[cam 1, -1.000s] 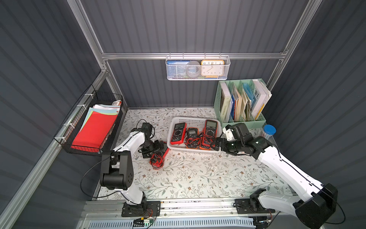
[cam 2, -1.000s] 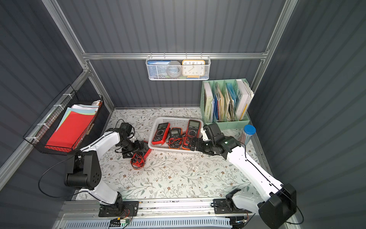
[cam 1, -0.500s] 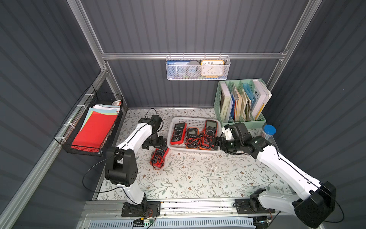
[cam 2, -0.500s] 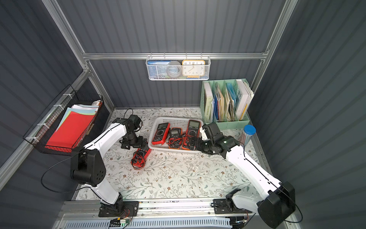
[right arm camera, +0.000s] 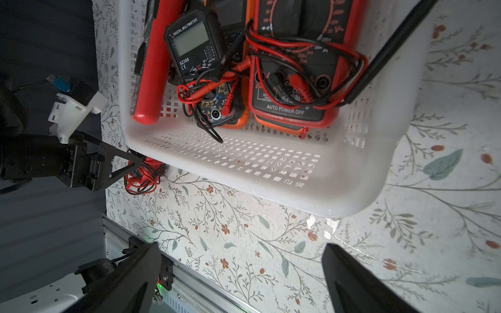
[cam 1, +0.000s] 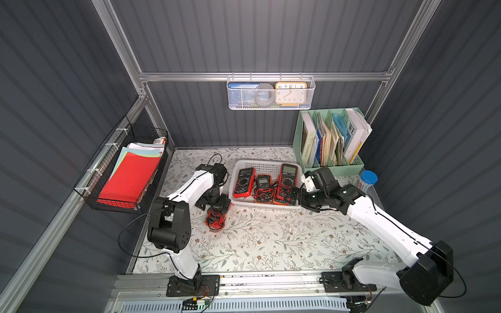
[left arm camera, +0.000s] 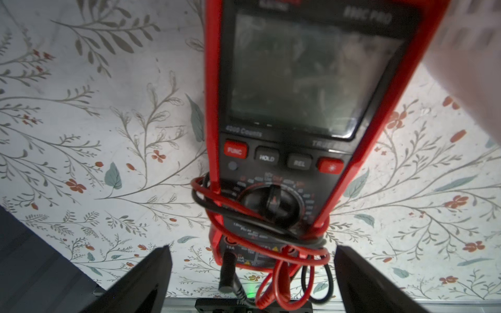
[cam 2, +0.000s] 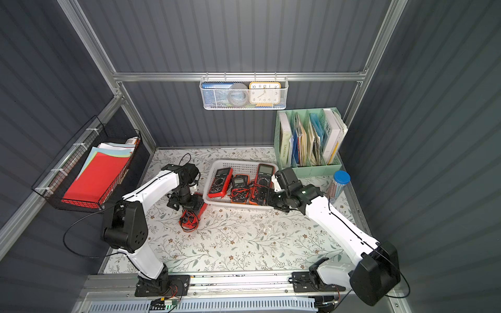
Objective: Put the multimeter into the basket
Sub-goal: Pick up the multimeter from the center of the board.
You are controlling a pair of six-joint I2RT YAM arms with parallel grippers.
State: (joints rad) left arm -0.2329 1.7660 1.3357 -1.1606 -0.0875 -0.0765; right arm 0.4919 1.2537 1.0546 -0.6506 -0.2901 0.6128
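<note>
Red-cased and wrapped in its leads (left arm camera: pixel 260 225), the multimeter (left arm camera: pixel 284 130) lies on the table (cam 1: pixel 271 244) just beside the basket (cam 1: pixel 264 207). The left gripper (left arm camera: pixel 252 248) hangs over it, jaws wide and empty; it should straddle the body across its width, clear of the loose leads, before closing.

The left arm (cam 1: pixel 195 187) rises from its base, folds at the elbow and reaches forward, and its wrist turns down so that the left gripper (cam 1: pixel 214 203) points almost straight down, the wrist directly above the jaws. Its jaws stand spread wide; the two black fingers (left arm camera: pixel 146 276) sit well apart. The right arm (cam 1: pixel 379 219) stretches long and low from its base, slanting inward, with the wrist behind the jaws. The right gripper (cam 1: pixel 294 195) slants well downward, aimed toward the left arm, its fingers (right arm camera: pixel 352 276) likewise spread wide.
</note>
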